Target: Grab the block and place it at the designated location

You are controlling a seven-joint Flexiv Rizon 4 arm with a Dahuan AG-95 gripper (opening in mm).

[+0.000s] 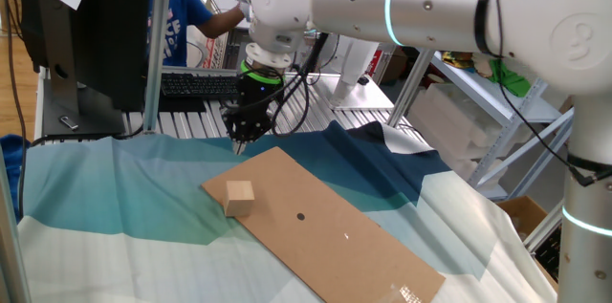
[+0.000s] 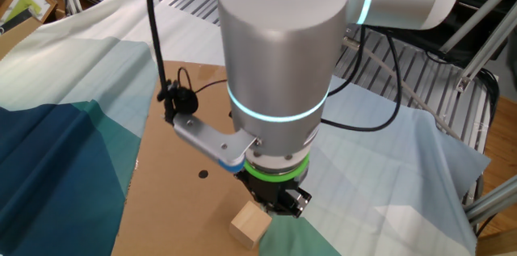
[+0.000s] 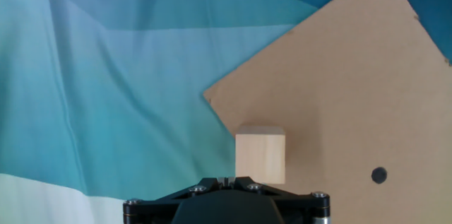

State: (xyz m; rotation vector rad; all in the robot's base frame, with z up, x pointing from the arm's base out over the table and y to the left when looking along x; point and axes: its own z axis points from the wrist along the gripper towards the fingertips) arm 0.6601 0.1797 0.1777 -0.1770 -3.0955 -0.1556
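Observation:
The block (image 1: 239,195) is a light tan wooden cube resting on the near-left corner of the brown cardboard sheet (image 1: 335,246). The designated location is a small dark dot (image 1: 300,216) on that sheet, a short way right of the block. My gripper (image 1: 238,142) hangs above the cloth behind the sheet's far corner, clear of the block, with its fingers together and nothing between them. In the hand view the block (image 3: 260,155) lies just above the gripper tip (image 3: 226,179), and the dot (image 3: 379,175) is to its right. The other fixed view shows the block (image 2: 250,226) beside the gripper (image 2: 279,203) and the dot (image 2: 203,175).
A blue and teal cloth (image 1: 115,188) covers the table. A keyboard (image 1: 196,83), a monitor (image 1: 86,35) and a person in blue (image 1: 177,11) are at the back. A metal post (image 1: 153,45) stands back left. Shelving (image 1: 497,102) is on the right.

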